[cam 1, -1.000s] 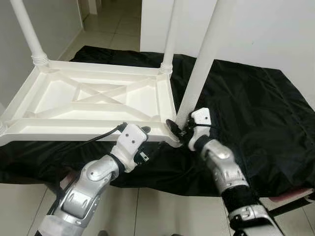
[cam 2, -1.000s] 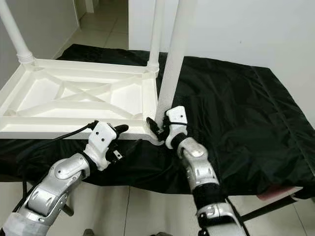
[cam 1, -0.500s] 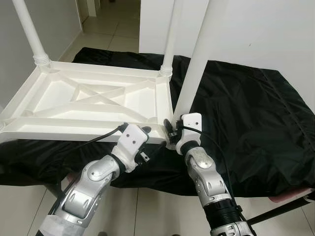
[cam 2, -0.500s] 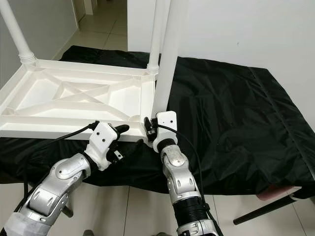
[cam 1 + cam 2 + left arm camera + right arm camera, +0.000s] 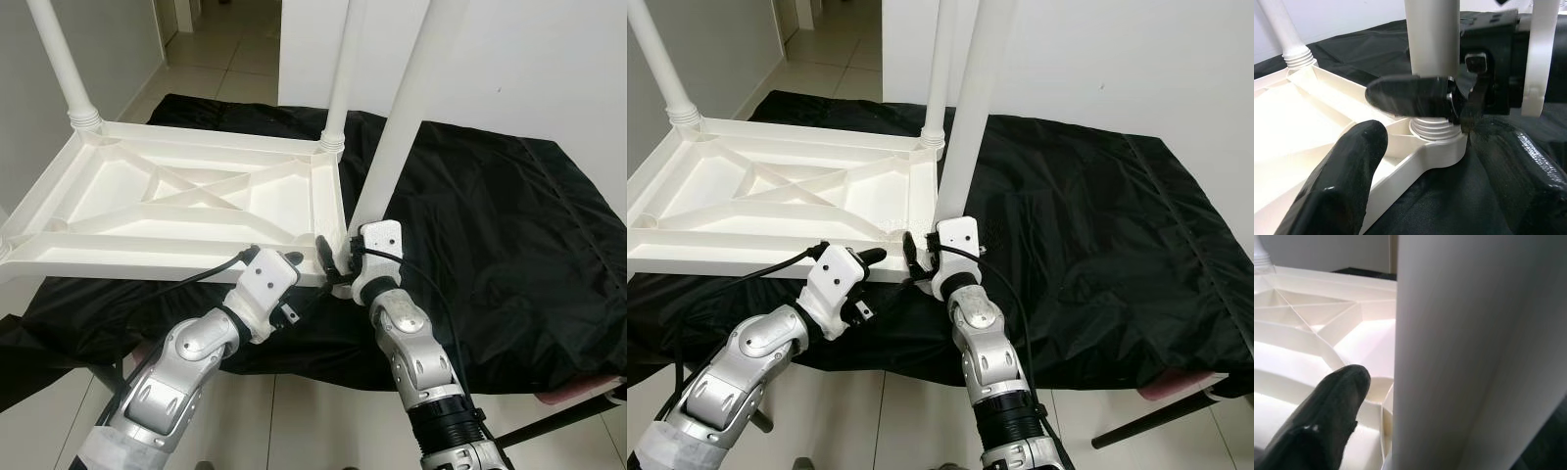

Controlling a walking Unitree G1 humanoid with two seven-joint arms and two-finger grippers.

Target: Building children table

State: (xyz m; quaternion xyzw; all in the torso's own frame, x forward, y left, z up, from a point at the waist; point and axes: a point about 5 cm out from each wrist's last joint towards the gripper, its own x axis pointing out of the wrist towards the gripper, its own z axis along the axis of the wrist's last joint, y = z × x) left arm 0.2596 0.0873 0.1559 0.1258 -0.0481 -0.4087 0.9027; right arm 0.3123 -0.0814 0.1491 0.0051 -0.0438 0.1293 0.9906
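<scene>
Left eye view: the upturned white plastic table top lies on a black cloth-covered bench, ribbed underside up, with white tubular legs standing at its far corners. At the near right corner the right gripper is open around the white plastic leg, whose long axis rises upright and leans slightly right, its threaded foot seated in the corner socket. The left gripper sits just left of that socket with fingers spread, holding nothing. Against half a second earlier, the right gripper has rolled leftward around the leg, as if screwing it home; the left looks unmoved.
</scene>
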